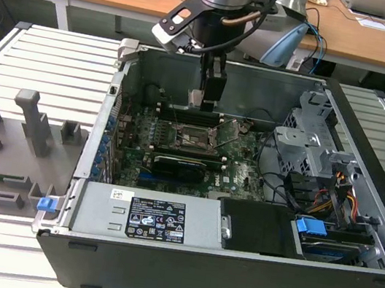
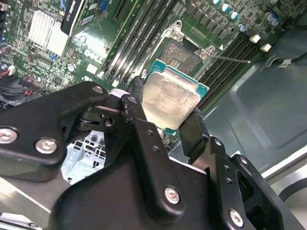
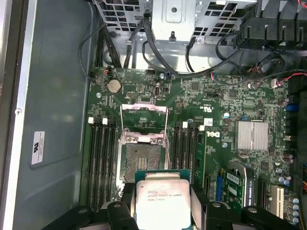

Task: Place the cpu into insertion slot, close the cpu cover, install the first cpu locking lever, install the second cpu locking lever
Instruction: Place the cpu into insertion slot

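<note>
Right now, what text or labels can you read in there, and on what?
Print on the cpu, held in the gripper: too small to read.
Black sticker on the power supply: too blurred to read.
White label on the case wall: too blurred to read.

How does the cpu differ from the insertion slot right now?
The cpu has a silvery-grey metal top; the insertion slot has a dark centre. The cpu is clamped in the gripper above the green board; the insertion slot sits fixed on it, uncovered and empty. Both are square and close in size.
</note>
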Motion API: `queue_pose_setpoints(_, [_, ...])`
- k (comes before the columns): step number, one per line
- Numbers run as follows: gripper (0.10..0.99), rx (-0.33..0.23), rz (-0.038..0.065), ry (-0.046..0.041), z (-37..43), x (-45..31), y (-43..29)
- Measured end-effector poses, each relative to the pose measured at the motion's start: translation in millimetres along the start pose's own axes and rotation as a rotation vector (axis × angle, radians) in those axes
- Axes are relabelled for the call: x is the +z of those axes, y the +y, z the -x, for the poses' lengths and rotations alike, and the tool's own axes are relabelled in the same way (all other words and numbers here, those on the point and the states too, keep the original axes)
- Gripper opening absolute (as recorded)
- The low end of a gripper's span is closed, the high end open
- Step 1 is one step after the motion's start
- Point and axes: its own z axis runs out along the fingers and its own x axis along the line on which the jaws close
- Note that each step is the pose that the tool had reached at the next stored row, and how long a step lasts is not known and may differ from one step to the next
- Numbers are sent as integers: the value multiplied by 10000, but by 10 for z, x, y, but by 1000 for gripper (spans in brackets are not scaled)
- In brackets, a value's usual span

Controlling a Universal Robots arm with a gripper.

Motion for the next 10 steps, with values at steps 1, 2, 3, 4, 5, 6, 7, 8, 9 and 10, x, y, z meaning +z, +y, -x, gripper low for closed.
queue_pose_setpoints(1, [541,5,0,0,0,1,-6])
queue_pose_setpoints(2, [541,24,-1,-3,-1,1,-16])
queue_pose_setpoints(3, [541,41,-1,-5,-2,1,-20])
queue_pose_setpoints(4, [541,66,0,-5,-2,3,-23])
queue_pose_setpoints(5, [541,102,1,-9,-3,4,-30])
queue_pose_setpoints(6, [541,178,2,-13,-4,5,-42])
queue_pose_setpoints(7, [541,211,4,-17,-4,7,-57])
queue_pose_setpoints(8, [541,222,6,-15,-6,12,-65])
queue_pose_setpoints(9, [541,222,4,-18,-7,20,-67])
queue_pose_setpoints(10, [541,222,3,-23,-8,31,-69])
